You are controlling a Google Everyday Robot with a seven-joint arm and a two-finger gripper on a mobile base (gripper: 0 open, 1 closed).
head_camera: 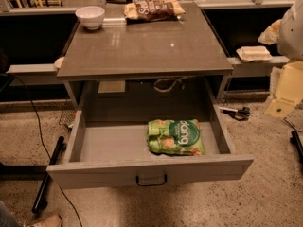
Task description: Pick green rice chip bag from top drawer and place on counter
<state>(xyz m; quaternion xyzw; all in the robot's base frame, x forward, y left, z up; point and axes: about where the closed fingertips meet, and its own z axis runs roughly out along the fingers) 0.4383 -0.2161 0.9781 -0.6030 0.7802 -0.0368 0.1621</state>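
The green rice chip bag [175,137] lies flat inside the open top drawer [109,145], right of the middle and close to the front panel. The drawer is pulled fully out, with its dark handle [151,179] at the centre of the front. The counter [142,46] spans the top of the unit above it. My gripper is partly in view. A white rounded shape [291,27] at the right edge may be part of my arm.
A white bowl [90,17] stands at the counter's back left. A brown-and-tan snack bag [154,9] lies at its back centre. Scissors [236,112] lie on the floor to the right. A black cable and bar [47,174] lie to the left.
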